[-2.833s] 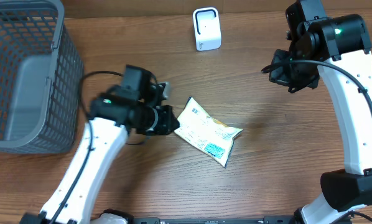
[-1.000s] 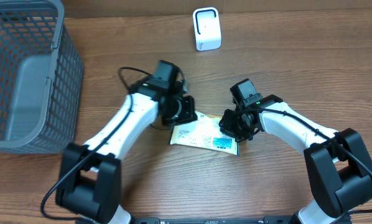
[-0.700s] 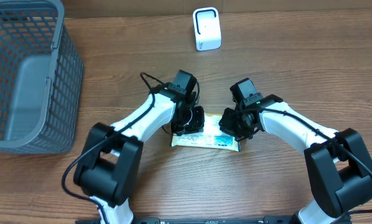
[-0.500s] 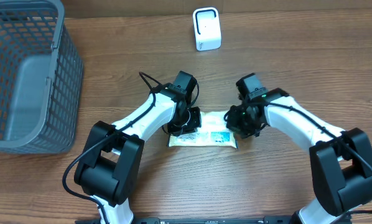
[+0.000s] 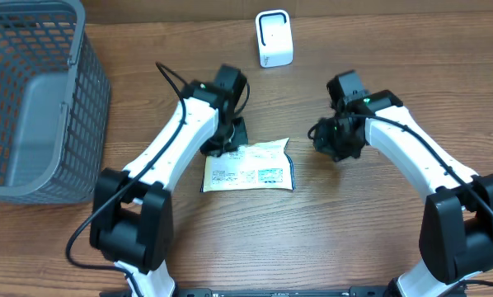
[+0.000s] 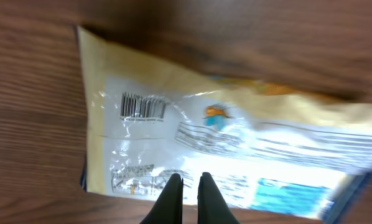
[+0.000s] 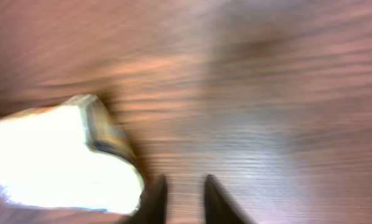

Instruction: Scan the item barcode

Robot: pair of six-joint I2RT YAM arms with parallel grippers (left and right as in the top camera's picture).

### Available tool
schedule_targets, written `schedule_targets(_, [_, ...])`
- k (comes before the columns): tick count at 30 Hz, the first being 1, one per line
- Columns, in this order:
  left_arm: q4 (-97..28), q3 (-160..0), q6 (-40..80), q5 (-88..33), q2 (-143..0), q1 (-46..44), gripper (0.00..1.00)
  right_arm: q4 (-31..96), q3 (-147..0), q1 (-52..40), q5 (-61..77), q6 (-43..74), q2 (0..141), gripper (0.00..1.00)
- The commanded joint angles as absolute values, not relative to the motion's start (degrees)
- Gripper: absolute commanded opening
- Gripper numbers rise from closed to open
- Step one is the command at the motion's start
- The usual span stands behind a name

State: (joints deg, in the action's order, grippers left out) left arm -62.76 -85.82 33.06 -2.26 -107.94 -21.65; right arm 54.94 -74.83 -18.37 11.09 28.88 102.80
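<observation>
So packet [image 5: 248,167] lay flat, bare table [image 5: 354,239] along three edges; left gripper [image 6: 189,184] closed at far-left corner; right gripper [image 7: 181,186] slightly parted, empty, near right edge.

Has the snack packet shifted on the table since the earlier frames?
Yes. The snack packet has slid left toward the basket, now lying below-left of the white scanner instead of directly under it.
</observation>
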Motion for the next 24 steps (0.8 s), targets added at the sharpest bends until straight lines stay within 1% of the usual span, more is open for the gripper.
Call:
schedule_targets(1, [-64.9,-91.5,32.7,-0.3,-104.4,-20.6,0.04,52.5,-76.5,-18.3,21.6,26.3,102.3,0.71])
schedule_targets(2, [-65.6,-92.2,33.1,0.3,-104.4,-19.8,0.04,51.1,-76.3,-18.5,22.2,26.3,102.3,0.85])
schedule_targets(3, [-66.2,-92.7,33.5,0.8,-104.4,-18.7,0.08,49.5,-76.2,-18.9,22.3,26.3,102.3,0.94])
schedule_targets(4, [-66.3,-92.7,33.5,0.8,-104.4,-17.6,0.24,48.1,-76.2,-19.2,22.5,25.6,102.3,0.98])
schedule_targets(5, [-66.7,-92.7,33.5,0.7,-104.5,-16.1,0.37,46.6,-76.2,-19.5,22.6,24.7,102.3,1.00])
schedule_targets(6, [-67.2,-92.7,33.5,0.6,-104.6,-14.7,0.42,45.2,-76.2,-19.8,22.6,23.7,102.3,1.00])
schedule_targets(8, [-68.6,-92.6,33.5,-0.1,-104.7,-11.7,0.40,42.7,-76.2,-20.6,22.2,23.3,102.4,1.00])
schedule_targets(10, [-69.7,-91.9,33.5,-1.2,-104.7,-9.4,0.43,40.8,-76.1,-21.2,21.9,23.8,102.8,0.99])
schedule_targets(13, [-70.7,-90.2,33.4,-2.6,-104.7,-7.9,0.45,37.6,-76.1,-22.7,20.1,24.0,104.3,0.93])
schedule_targets(14, [-70.8,-89.6,33.4,-2.6,-104.7,-7.8,0.53,36.2,-76.1,-23.2,19.2,24.0,105.1,0.91])
schedule_targets(15, [-70.8,-89.0,33.4,-2.6,-104.7,-7.8,0.66,34.6,-76.1,-23.7,18.9,23.8,105.9,0.86])
schedule_targets(16, [-70.8,-88.3,33.4,-2.6,-104.7,-7.8,0.75,32.7,-76.1,-24.3,18.5,23.0,107.0,0.80])
schedule_targets(18, [-70.6,-87.0,33.4,-2.6,-104.7,-7.8,0.82,30.0,-76.1,-25.2,17.6,21.7,108.8,0.66])
schedule_targets(19, [-70.6,-86.5,33.4,-2.6,-104.7,-7.8,0.87,28.8,-76.1,-25.5,17.4,21.0,109.7,0.57])
schedule_targets(20, [-70.7,-86.0,33.4,-2.5,-104.7,-7.8,0.95,27.7,-76.1,-25.9,17.3,19.7,110.6,0.52])
schedule_targets(21, [-70.7,-85.7,33.4,-2.5,-104.7,-7.8,1.00,27.3,-76.1,-26.1,16.9,19.1,111.3,0.51])
schedule_targets(24, [-71.1,-85.4,33.4,-2.5,-104.7,-7.8,1.00,27.6,-76.1,-26.6,13.9,19.0,112.7,0.49])
